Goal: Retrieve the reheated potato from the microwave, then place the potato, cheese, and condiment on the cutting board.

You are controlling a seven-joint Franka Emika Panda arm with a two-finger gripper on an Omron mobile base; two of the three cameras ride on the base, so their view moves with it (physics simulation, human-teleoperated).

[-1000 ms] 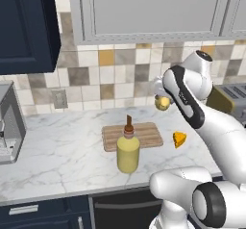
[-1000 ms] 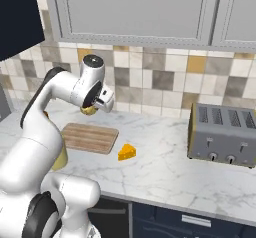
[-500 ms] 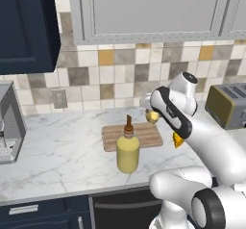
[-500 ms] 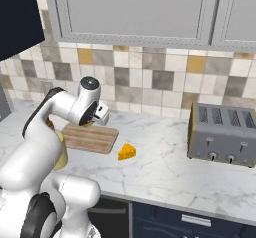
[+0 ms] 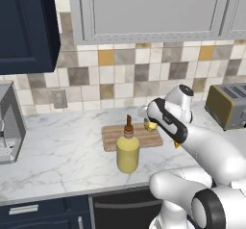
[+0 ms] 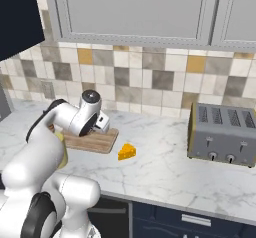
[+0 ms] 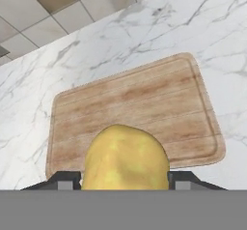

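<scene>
Holding the potato pinched between its two fingers, the hand hangs just above the cutting board, near the board's 3 o'clock end in the left base view. In the hand view the potato sits at 6 o'clock, with bare wood spreading from 9 through 12 to 3 o'clock beyond it.

The likeliest trouble, as I judge it, is the release. The potato is rounded; let go from a height or with the wrist tilted, it could roll off the board onto the marble table. How high it hangs over the wood cannot be told from these views.

The condiment stands upright on the table at the board's near edge, at about 6 o'clock from the board's middle in the left base view. The forearm passes close to its right, so a careless pull-back could tip the narrow-necked bottle.

The cheese lies on the table just off the board's right end in the right base view, apart from it. A potato rolling that way could knock it along.

The board is bare, so a potato set dead centre would crowd neither the bottle nor the wedge. The toaster stands well apart at 3 o'clock and is no hazard.
</scene>
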